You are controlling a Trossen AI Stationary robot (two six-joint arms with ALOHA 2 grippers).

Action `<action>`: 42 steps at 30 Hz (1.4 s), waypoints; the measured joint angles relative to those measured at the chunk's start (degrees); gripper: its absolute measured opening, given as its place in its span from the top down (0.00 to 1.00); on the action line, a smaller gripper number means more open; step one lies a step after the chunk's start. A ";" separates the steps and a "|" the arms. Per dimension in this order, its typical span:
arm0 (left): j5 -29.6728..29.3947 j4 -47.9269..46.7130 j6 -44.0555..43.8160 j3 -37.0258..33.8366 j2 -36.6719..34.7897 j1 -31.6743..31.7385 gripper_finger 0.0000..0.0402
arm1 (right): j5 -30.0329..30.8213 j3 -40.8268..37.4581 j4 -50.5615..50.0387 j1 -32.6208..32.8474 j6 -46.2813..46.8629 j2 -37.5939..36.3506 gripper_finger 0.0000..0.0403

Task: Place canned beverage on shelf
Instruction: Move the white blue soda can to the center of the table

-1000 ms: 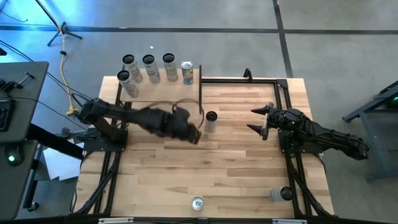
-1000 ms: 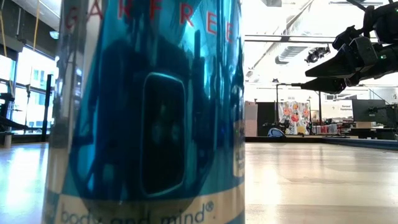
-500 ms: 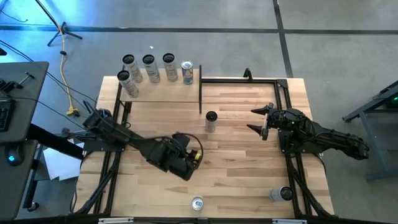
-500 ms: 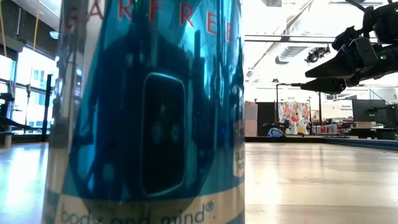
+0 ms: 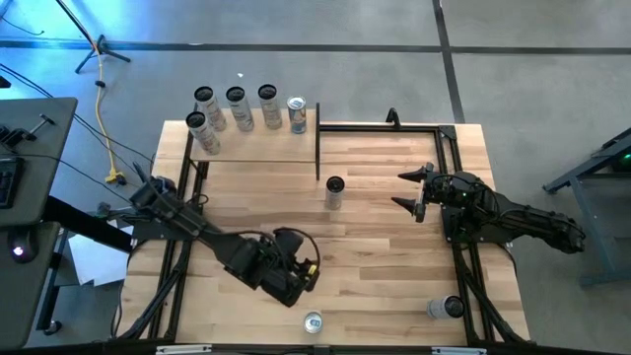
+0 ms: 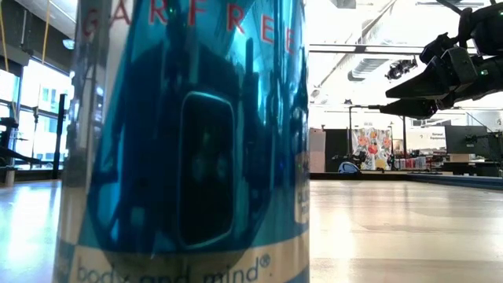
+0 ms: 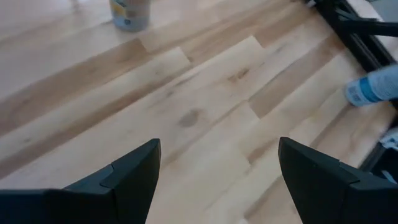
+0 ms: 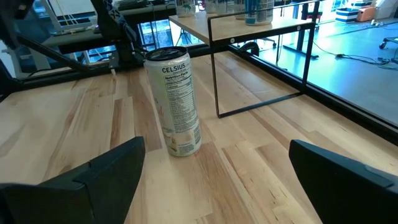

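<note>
A slim can (image 5: 334, 191) stands upright on the table's middle; in the right wrist view this can (image 8: 174, 102) is just ahead of my open right gripper (image 8: 214, 180), which waits at the right (image 5: 414, 192). Another can (image 5: 313, 321) stands at the near edge and fills the low view as a blue can (image 6: 189, 141). My left gripper (image 5: 308, 279) hovers open above bare planks, just short of that can (image 7: 129, 12). The shelf (image 5: 261, 148), a pale board on black posts at the far left, carries several upright cans.
A third can (image 5: 446, 308) lies on its side near the table's near right corner, beside the black frame (image 5: 463, 286); it also shows in the left wrist view (image 7: 373, 87). A bare black frame (image 5: 394, 126) edges the far right of the table.
My left gripper has swung from beside the middle can toward the table's near edge and sunk a little, turning as it went; it now hovers close to the can at the near edge. Its fingers have stayed open. No can has moved.
</note>
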 joint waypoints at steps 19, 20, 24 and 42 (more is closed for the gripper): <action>0.03 5.32 33.51 0.04 -0.11 -0.82 0.27 | 0.00 0.01 0.00 0.02 0.00 0.00 0.04; -0.23 6.72 34.78 0.04 -0.11 -0.88 0.27 | 0.00 0.01 0.00 -0.01 -0.01 0.00 0.04; -0.58 7.57 37.04 0.07 -0.11 -0.75 0.27 | 0.00 0.01 0.00 0.02 0.00 0.00 0.04; -35.23 -31.10 9.91 0.09 -9.46 -22.46 0.27 | 6.25 0.01 0.11 -0.01 -3.73 -0.02 0.04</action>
